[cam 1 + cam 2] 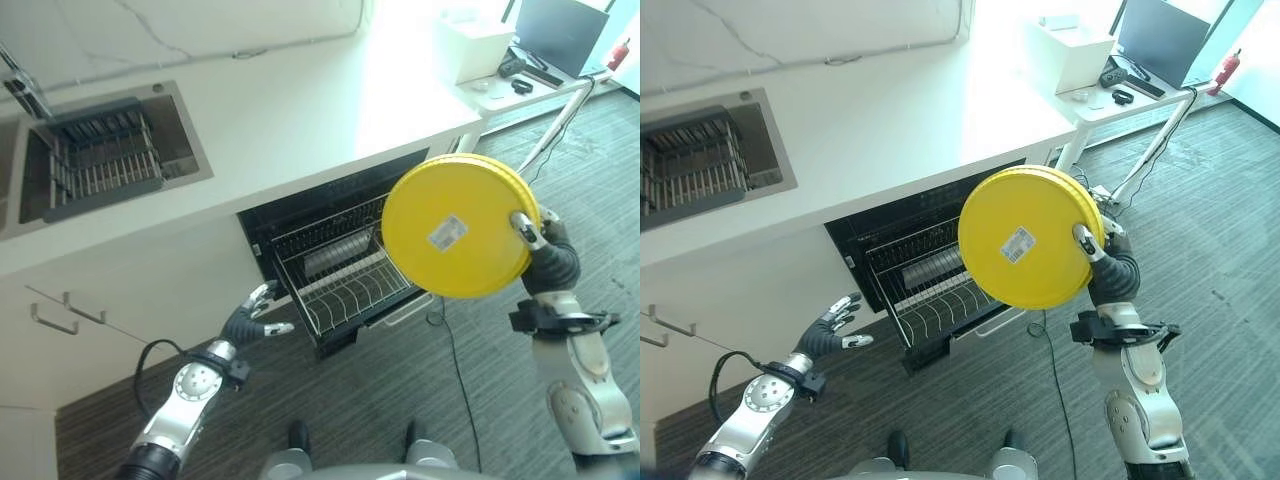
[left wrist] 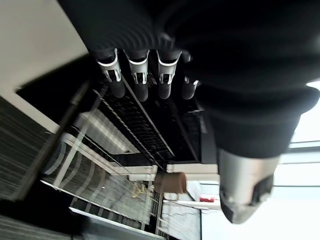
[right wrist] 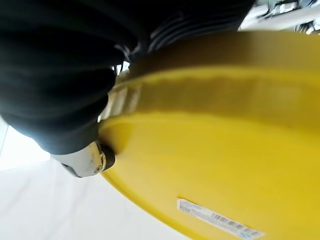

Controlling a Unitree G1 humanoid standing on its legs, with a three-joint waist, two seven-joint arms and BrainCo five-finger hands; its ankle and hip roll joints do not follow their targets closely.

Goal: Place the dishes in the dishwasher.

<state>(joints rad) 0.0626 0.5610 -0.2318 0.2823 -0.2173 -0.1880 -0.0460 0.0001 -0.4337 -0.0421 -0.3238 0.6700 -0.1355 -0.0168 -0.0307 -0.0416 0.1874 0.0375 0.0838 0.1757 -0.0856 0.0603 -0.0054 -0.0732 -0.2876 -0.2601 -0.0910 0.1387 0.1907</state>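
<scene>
white kitchen counter (image 1: 300, 120) over open black dishwasher (image 1: 300, 215) | its pulled-out wire rack (image 1: 340, 280) sits below-left of our round yellow plastic plate (image 1: 455, 240) | right hand (image 1: 535, 240) fingers pinch the plate's rim, face tilted up | left hand (image 1: 255, 318) fingers spread, empty, beside the rack

We see two silver-grey arms, the left arm (image 1: 185, 395) with a rounded, glossy joint housing and the right arm (image 1: 585, 390) with a smooth, bulging forearm shell, each ringed by a black collar at the wrist. The left hand (image 1: 255, 318) and the right hand (image 1: 540, 245) wear dark ribbed covers. Their silver fingers (image 2: 137, 70) end in dark tips.
</scene>
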